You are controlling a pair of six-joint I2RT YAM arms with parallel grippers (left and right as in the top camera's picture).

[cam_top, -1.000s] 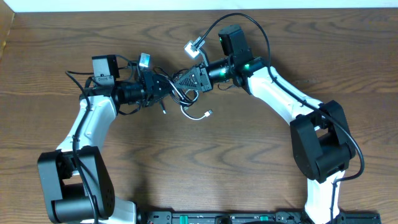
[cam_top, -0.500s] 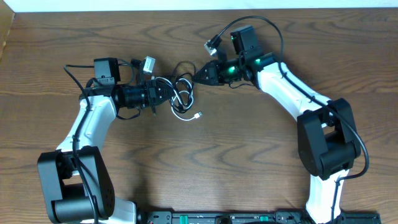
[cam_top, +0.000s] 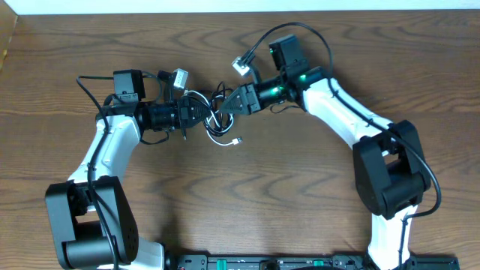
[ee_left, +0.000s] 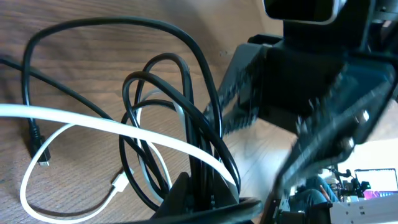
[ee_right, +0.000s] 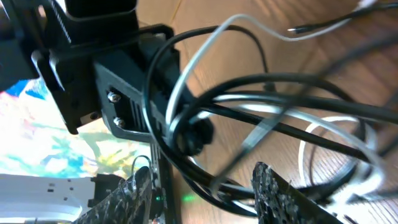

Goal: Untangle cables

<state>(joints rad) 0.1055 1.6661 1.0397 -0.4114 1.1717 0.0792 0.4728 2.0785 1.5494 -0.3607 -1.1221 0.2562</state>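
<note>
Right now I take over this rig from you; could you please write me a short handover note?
Left gripper: shut on the bundle of black cable and white cable.
Right gripper: open, fingers either side of loops of that bundle, gripping nothing.
Cables: looped together between the two grippers; a white plug end lies on the table.
Done: nothing separated.
Left: pull the two cables apart and lay each out alone.

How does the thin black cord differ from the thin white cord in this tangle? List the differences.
The thin black cord stands in several tall loops, while the thin white cord makes one wide loop low over the wooden table. The black cord's plug lies far out to the side; the white cord's plug sits closer to the bundle. Both run into the shut left gripper.
</note>
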